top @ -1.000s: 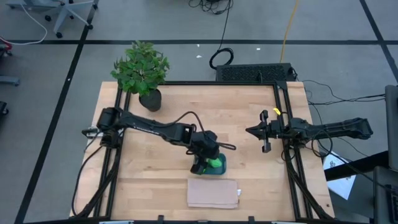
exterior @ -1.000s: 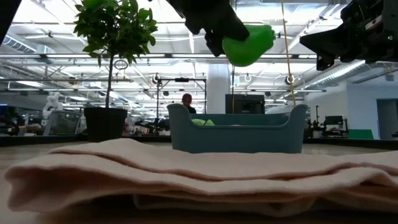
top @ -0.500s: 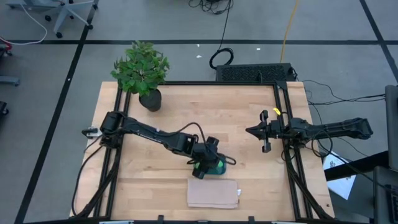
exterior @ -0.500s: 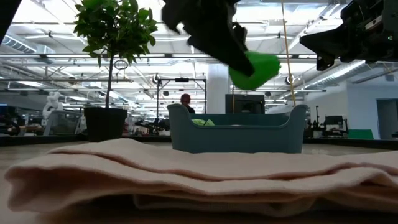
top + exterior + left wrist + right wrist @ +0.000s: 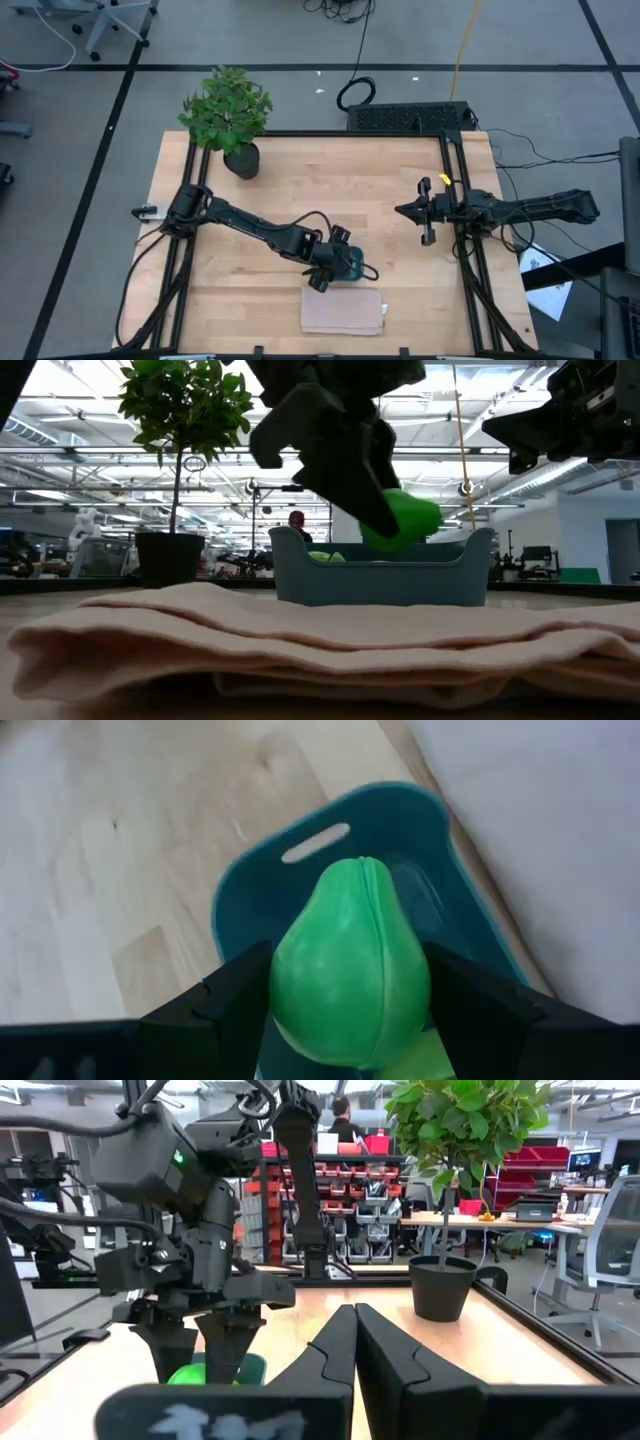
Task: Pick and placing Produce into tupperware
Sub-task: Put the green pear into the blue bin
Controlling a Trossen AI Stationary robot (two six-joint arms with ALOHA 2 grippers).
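My left gripper (image 5: 334, 264) is shut on the bright green, pear-shaped piece (image 5: 405, 520) and hangs over the teal-blue container (image 5: 350, 266), which stands on the table just beyond the beige cloth. A lime-green piece (image 5: 320, 556) lies inside the container (image 5: 380, 575). In the left wrist view the green piece (image 5: 350, 965) fills the gap between my fingers, with the container's rim (image 5: 300, 812) behind it. The orange-tan piece is out of view. My right gripper (image 5: 421, 211) waits shut near the table's right edge, touching nothing. My left gripper pinches the green piece's wide lower half (image 5: 290, 990) between its two fingers (image 5: 225, 1000), one on each side. The fingers come from above, slanting down. The piece is lifted clear over the container, its underside (image 5: 398, 545) about level with the rim.
The folded beige cloth (image 5: 343, 311) lies at the table's near edge, just in front of the container. A potted plant (image 5: 230, 115) stands at the far left corner. Bare wood stretches between the container and my right arm. A person (image 5: 300, 522) shows in the room beyond.
My left gripper has come down and a little toward the near edge, still shut on the green piece. The piece has dropped from well above the container to about rim level.
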